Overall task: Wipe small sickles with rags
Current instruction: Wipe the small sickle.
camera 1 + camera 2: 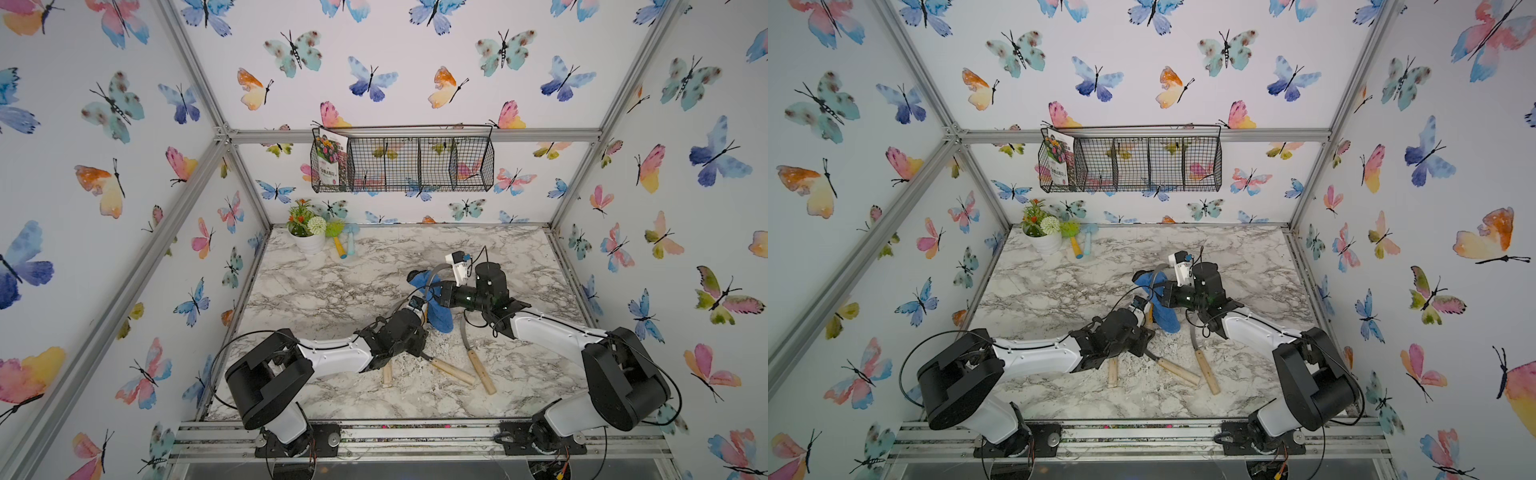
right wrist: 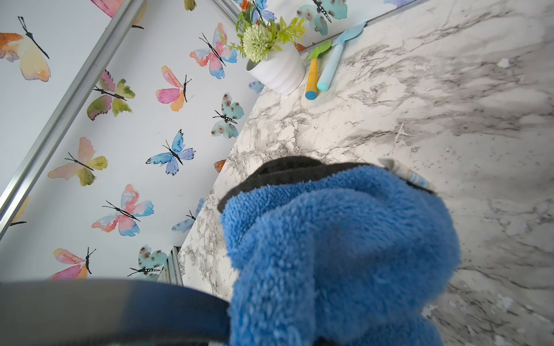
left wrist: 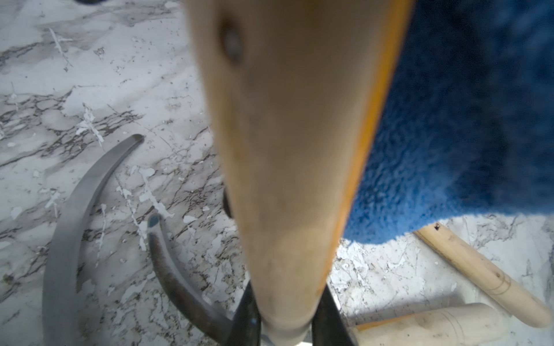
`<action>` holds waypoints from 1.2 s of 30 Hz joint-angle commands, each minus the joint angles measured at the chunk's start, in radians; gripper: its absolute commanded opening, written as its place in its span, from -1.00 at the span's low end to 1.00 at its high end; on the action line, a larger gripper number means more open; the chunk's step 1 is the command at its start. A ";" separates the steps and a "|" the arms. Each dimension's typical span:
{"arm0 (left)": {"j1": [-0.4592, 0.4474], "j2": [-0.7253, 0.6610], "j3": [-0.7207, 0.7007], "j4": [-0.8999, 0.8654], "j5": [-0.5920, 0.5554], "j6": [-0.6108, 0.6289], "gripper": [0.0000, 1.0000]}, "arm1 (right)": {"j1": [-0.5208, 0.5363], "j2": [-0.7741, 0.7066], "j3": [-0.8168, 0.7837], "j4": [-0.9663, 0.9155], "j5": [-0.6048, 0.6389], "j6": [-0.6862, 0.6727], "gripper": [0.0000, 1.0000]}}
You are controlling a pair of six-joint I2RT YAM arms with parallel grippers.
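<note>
My left gripper [image 3: 284,317] is shut on the pale wooden handle [image 3: 287,149] of a small sickle, held up off the marble table. Its grey blade [image 1: 434,272] arches toward the right arm. The fluffy blue rag [image 1: 438,309] is wrapped over that blade, and my right gripper [image 1: 439,293] is shut on the rag [image 2: 338,254], which hides its jaws. The blade tip [image 2: 401,172] pokes out past the cloth. Three more small sickles lie on the table below, their handles [image 1: 453,372] [image 1: 482,376] [image 1: 387,374] toward the front, two blades [image 3: 69,224] [image 3: 174,275] showing.
A white flower pot [image 1: 309,241] stands at the back left with a yellow-handled [image 1: 340,249] and a light-blue-handled toy tool [image 1: 351,245] beside it. A black wire basket [image 1: 457,164] with a seed packet hangs on the back wall. Aluminium frame posts bound the table.
</note>
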 commanded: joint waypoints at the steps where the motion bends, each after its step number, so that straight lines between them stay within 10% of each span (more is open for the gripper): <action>1: -0.006 -0.011 0.022 0.039 -0.009 0.026 -1.00 | 0.014 -0.041 0.006 -0.009 -0.042 -0.021 -0.96; 25: 0.001 0.022 0.053 0.003 -0.036 0.016 -1.00 | -0.055 -0.563 -0.012 -0.150 0.048 -0.038 -0.96; 36: 0.006 -0.011 0.042 -0.068 -0.317 -0.221 -1.00 | -0.055 -0.797 -0.104 -0.388 0.664 0.034 -0.96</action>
